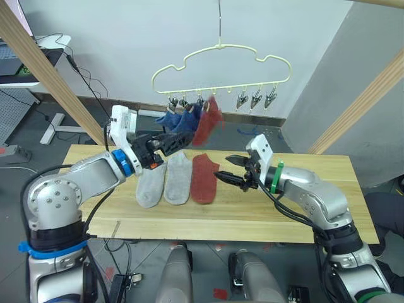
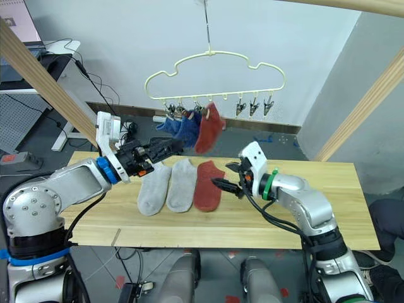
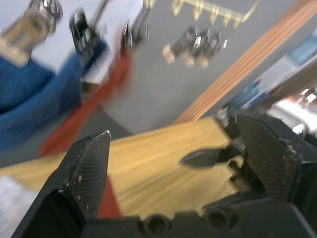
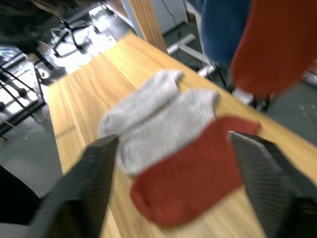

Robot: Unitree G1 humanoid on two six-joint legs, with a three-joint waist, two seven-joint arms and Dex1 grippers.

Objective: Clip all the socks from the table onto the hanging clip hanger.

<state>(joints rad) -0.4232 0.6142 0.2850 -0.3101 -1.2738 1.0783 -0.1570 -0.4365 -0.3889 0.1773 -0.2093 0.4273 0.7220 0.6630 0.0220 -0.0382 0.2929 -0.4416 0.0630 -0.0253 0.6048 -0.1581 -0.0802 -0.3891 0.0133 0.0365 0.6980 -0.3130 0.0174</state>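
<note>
Three socks (image 1: 175, 179) flat on the table (image 1: 315, 196), three clipped on the hanger (image 1: 221, 63), left gripper (image 1: 178, 140) spread empty, right gripper (image 1: 227, 169) spread beside the red sock (image 1: 204, 178)

No text, label, brand, number or sign can be read on anything in these views.
</note>
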